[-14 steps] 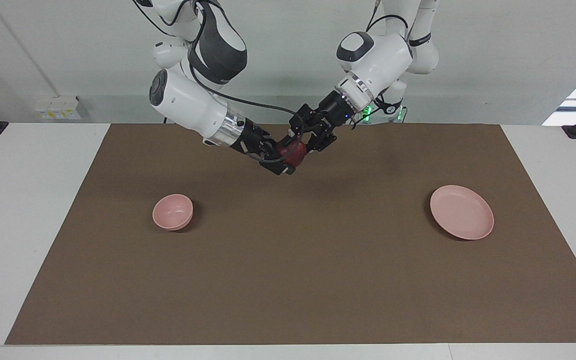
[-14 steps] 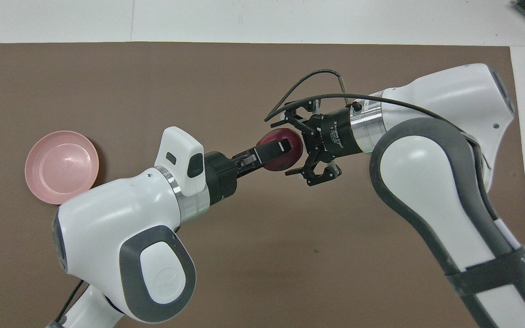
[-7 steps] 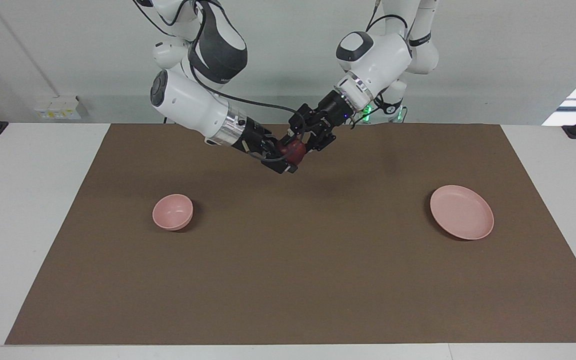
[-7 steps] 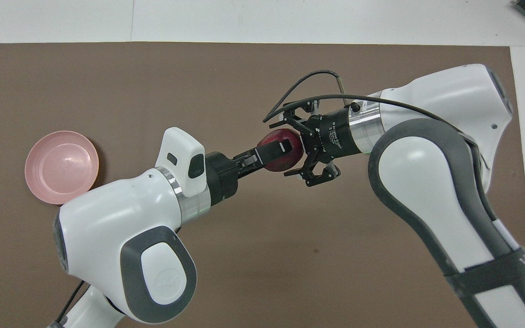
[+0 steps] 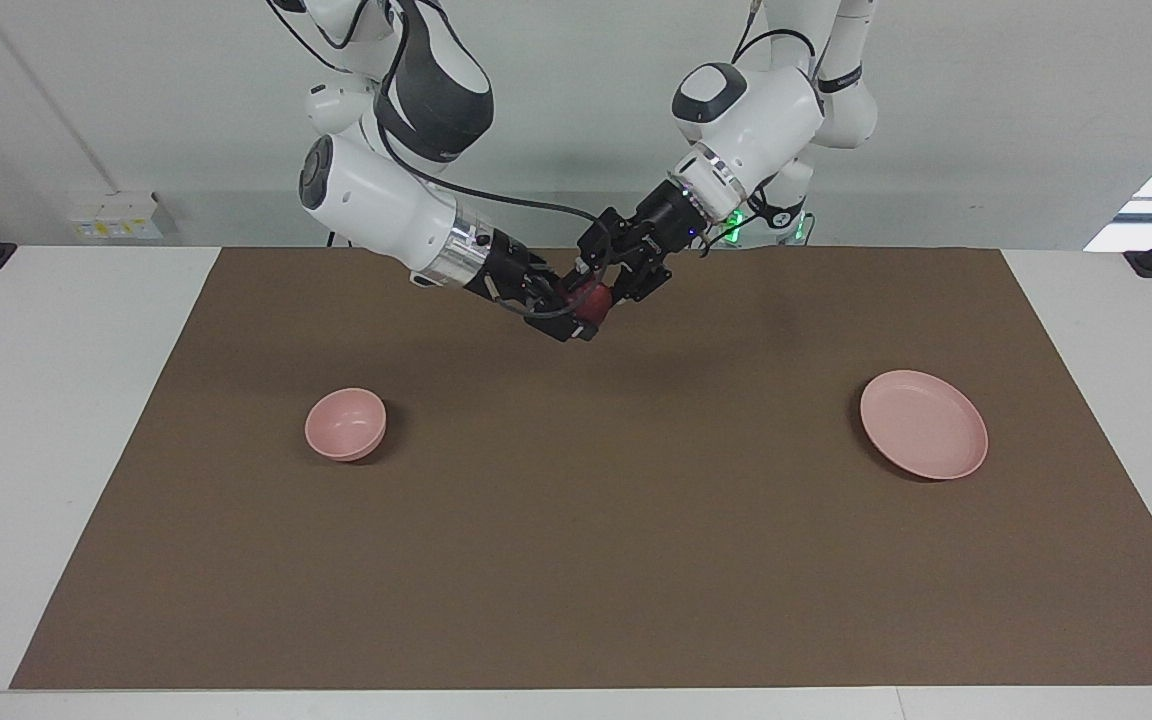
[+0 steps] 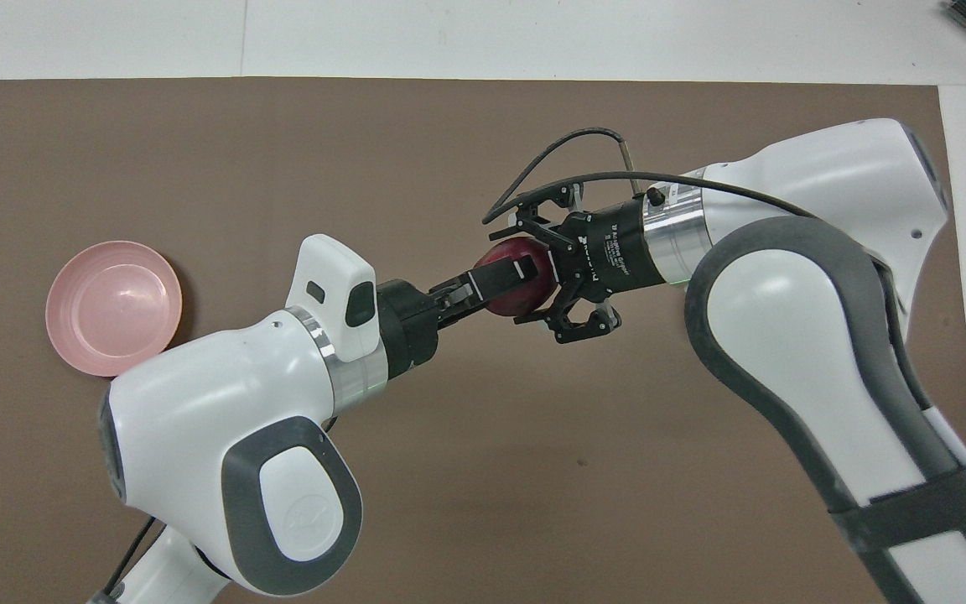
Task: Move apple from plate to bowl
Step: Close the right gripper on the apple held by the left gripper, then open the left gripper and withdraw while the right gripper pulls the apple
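Status: pinching apple [image 5: 591,302] in left gripper [image 5: 604,290], jaws pressing on it from above and below, hanging in the air over brown mat [image 5: 576,520] roughly midway between the two arms. Meeting the same apple head-on with right gripper [image 5: 568,312], jaws flanking its sides; cannot tell whether squeezing or merely standing beside it. Keeping bowl [image 5: 344,425] sitting on mat toward right arm's end of counter [image 5: 56,450], plate [image 5: 923,424] lying toward left arm's end, both well apart from apple.
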Robot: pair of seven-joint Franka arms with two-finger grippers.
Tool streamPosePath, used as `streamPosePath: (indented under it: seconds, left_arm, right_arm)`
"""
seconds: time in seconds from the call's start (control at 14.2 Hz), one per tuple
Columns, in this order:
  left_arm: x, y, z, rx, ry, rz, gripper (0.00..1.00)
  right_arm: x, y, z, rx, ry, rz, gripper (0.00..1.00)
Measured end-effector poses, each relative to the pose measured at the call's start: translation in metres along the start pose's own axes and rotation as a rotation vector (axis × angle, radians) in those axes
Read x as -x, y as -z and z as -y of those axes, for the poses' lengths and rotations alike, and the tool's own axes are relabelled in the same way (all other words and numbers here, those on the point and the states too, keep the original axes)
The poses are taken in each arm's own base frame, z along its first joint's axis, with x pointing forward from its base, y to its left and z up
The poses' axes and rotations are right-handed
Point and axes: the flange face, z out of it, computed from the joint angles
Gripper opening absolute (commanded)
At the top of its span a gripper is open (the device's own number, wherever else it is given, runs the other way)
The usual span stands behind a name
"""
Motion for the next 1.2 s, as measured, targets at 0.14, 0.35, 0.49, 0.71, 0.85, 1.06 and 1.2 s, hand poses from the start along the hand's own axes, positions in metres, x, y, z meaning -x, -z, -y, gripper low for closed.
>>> streamPosePath:
  seconds: [0.14, 0.35, 0.49, 0.71, 0.85, 1.06, 1.2]
  left_arm:
    - [0.000, 0.001, 0.000, 0.001, -0.001, -0.001, 0.00]
    - [0.000, 0.001, -0.001, 0.002, -0.001, -0.002, 0.24]
    - [0.000, 0.001, -0.001, 0.002, -0.002, -0.002, 0.89]
    - [-0.002, 0.003, -0.004, 0.006, -0.007, -0.006, 1.00]
    - [-0.005, 0.005, -0.010, 0.003, -0.038, -0.014, 1.00]
    - [-0.015, 0.008, -0.004, -0.016, -0.041, 0.001, 1.00]
    - [-0.033, 0.014, 0.007, -0.055, -0.053, 0.047, 1.00]
  right_arm:
    - [0.000, 0.000, 0.000, -0.003, -0.004, 0.006, 0.00]
    - [-0.001, 0.001, 0.000, -0.003, -0.004, 0.013, 0.00]
    - [-0.001, 0.002, 0.000, -0.003, -0.002, 0.015, 0.00]
    - [-0.001, 0.002, 0.000, -0.007, -0.002, 0.022, 0.00]
    - [-0.001, 0.002, 0.000, -0.008, 0.000, 0.022, 0.00]
    - [-0.001, 0.003, 0.000, -0.008, 0.031, 0.022, 0.00]
    - [-0.003, 0.002, 0.000, -0.002, 0.050, 0.022, 0.00]
